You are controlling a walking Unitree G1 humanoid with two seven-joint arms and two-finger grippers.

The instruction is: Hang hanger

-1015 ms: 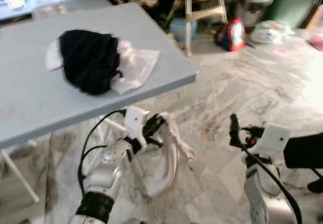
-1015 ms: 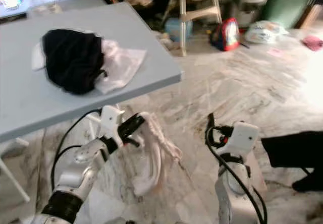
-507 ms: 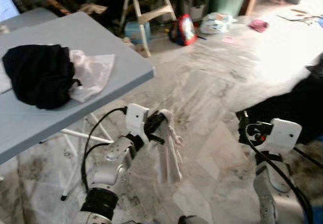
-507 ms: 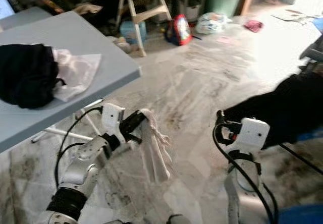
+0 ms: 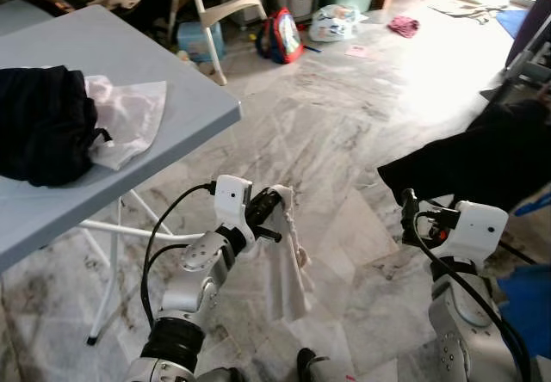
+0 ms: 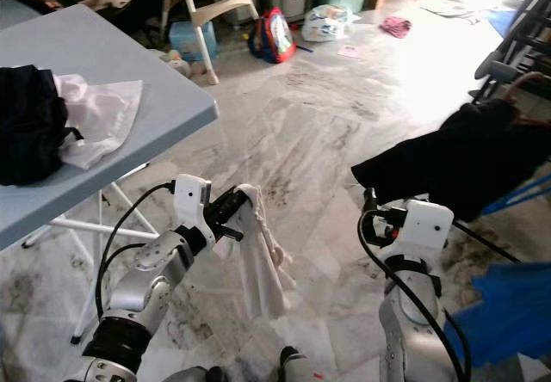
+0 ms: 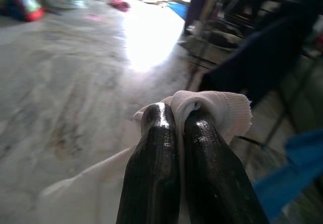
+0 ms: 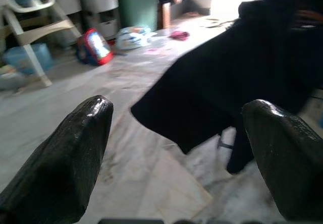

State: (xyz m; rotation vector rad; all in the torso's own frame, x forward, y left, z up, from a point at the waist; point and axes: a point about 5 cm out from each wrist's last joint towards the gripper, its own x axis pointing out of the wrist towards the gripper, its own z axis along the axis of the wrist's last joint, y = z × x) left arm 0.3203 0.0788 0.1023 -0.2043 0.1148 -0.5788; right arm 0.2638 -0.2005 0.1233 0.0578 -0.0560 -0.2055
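My left gripper [image 5: 274,201] is shut on a bunched fold of a white garment [image 5: 288,270], which hangs down from the black fingertips toward the marble floor. The left wrist view has the two fingers [image 7: 156,148] pressed together with the white cloth [image 7: 222,108] pinched between them. Low on the right, my right gripper [image 5: 406,206] is held open with nothing in it. Its two fingers [image 8: 75,148] stand wide apart in the right wrist view. Beyond it a dark garment [image 5: 465,154] hangs from a drying rack [image 6: 516,46].
A grey folding table [image 5: 172,115] on the left carries a black clothes pile [image 5: 43,124] and a white cloth [image 5: 125,111]. A high chair [image 5: 211,3], a red backpack [image 5: 282,36] and bags stand at the back. Blue fabric [image 5: 525,300] lies low on the right.
The camera has swung to the right, so the table slid left in view and the rack with the dark garment came in. My left gripper keeps its hold on the white garment.
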